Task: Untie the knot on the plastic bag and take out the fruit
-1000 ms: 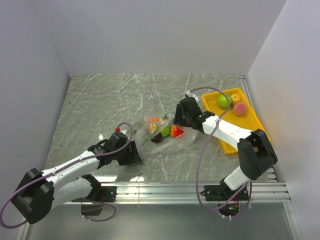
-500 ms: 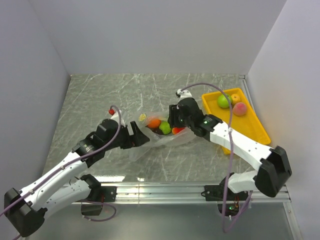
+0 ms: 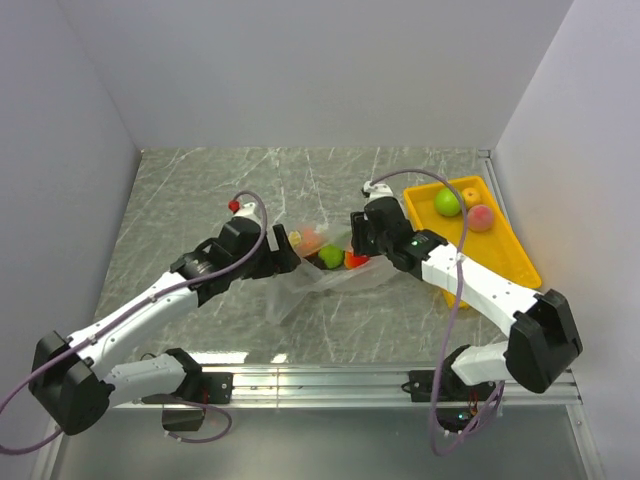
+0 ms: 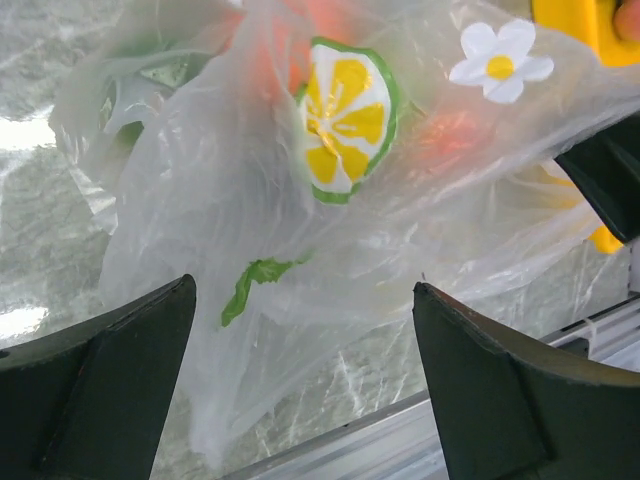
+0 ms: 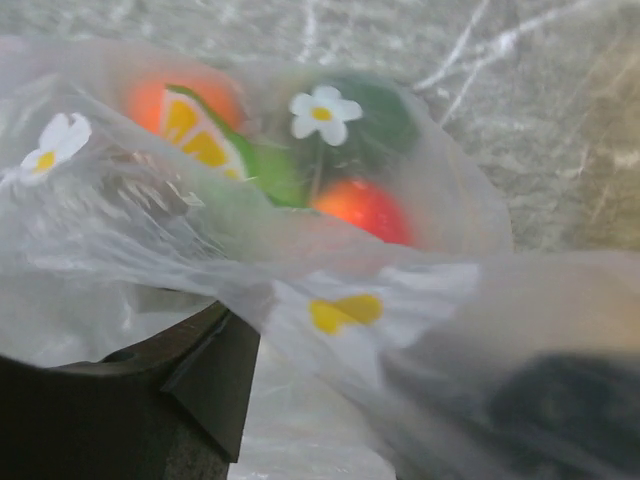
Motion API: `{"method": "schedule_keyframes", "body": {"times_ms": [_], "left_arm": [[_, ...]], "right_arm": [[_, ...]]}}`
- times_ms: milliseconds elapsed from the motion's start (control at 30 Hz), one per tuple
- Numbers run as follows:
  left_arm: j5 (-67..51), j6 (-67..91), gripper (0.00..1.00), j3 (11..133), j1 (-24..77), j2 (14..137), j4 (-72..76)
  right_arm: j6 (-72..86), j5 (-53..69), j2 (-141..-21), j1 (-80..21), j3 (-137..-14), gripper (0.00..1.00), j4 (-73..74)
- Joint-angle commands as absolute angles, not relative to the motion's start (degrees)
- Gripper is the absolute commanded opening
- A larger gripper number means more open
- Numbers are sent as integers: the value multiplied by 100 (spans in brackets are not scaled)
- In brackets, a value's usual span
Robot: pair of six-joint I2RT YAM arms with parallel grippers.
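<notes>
At the middle of the counter [image 3: 190, 200] lies the plastic bag [image 3: 292, 290], fruit showing through its film. The left gripper [image 3: 287, 250] stands wide apart just beside it, holding nothing. Film drapes the right gripper [image 3: 357, 244]; whether it pinches, I cannot tell.

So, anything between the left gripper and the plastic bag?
Nothing visible. The left gripper is open and the plastic bag hangs straight ahead of it, filling the wrist view. The fruit is still behind the bag's film.
</notes>
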State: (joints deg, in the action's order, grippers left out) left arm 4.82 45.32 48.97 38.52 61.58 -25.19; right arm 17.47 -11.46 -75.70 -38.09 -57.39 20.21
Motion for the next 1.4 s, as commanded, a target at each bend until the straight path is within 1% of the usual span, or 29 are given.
{"method": "schedule_keyframes", "body": {"times_ms": [0, 67, 100, 200, 300, 433, 500, 533, 567, 633, 667, 700, 733, 767, 900, 967, 1067, 1100, 1167, 1200, 1233, 1333, 1367], "left_arm": [[352, 4342, 96, 4835, 3946, 6293, -2155], [316, 4324, 95, 4729, 3955, 6442, -1917], [316, 4316, 93, 4676, 3955, 6529, -1873], [212, 4315, 89, 4684, 3973, 6907, -1679], [167, 4315, 84, 4728, 3990, 7241, -1469], [220, 4263, 76, 4913, 3990, 7619, -1459], [211, 4245, 69, 5009, 3999, 7681, -1433], [220, 4263, 66, 5027, 3999, 7734, -1389], [211, 4271, 55, 5045, 3999, 7752, -1371], [211, 4271, 41, 5097, 3999, 7804, -1354], [211, 4271, 33, 5115, 4008, 7805, -1345], [220, 4280, 16, 5133, 3999, 7787, -1319], [228, 4289, 8, 5124, 3999, 7718, -1301], [237, 4306, 2, 5133, 3999, 7673, -1283], [334, 4333, 0, 5282, 4008, 7384, -1353], [386, 4342, 1, 5343, 4008, 7173, -1397], [588, 4324, 1, 5353, 3999, 6917, -1502], [641, 4316, 0, 5353, 3999, 6891, -1616], [729, 4333, 1, 5318, 3999, 6838, -1748], [729, 4342, 0, 5248, 3999, 6820, -1793], [721, 4350, 0, 5204, 3999, 6768, -1854], [581, 4421, 1, 4923, 3999, 6610, -1872], [519, 4447, 0, 4783, 4008, 6566, -1872]], "right_arm": [[1714, -600, -7743, -3446, -5433, 54, 1329], [1898, -135, -7962, -3044, -5160, 55, 845], [1994, -19, -8128, -2884, -4985, 57, 531], [2425, 895, -8384, -2340, -4860, 57, 185], [2426, 1290, -8333, -2329, -5044, 59, 202], [2513, 1950, -7763, -2460, -5255, 61, 316], [2540, 2161, -7612, -2566, -5335, 62, 421], [2584, 2475, -7498, -2601, -5396, 63, 491], [2627, 2644, -7471, -2697, -5396, 63, 492], [2794, 3178, -7357, -2786, -5353, 64, 370], [2838, 3330, -7330, -2891, -5335, 64, 326], [2865, 3435, -7321, -2961, -5326, 64, 299], [2926, 3541, -7356, -3032, -5344, 64, 264], [2944, 3760, -7400, -3102, -5344, 65, 238], [3225, 4103, -7786, -3480, -5195, 66, -61], [3497, 4271, -8041, -3585, -5072, 66, -535], [3236, 4185, -8121, -3858, -5360, 66, -265], [3052, 3757, -8078, -3937, -5631, 66, 180], [2638, 3036, -7867, -4008, -5844, 65, 613], [2541, 2676, -7814, -3999, -6010, 64, 981], [2314, 1636, -7770, -4008, -6107, 62, 1202], [1962, 505, -7874, -3999, -6293, 58, 1520], [1890, 336, -7953, -3999, -6319, 57, 1521]]}}
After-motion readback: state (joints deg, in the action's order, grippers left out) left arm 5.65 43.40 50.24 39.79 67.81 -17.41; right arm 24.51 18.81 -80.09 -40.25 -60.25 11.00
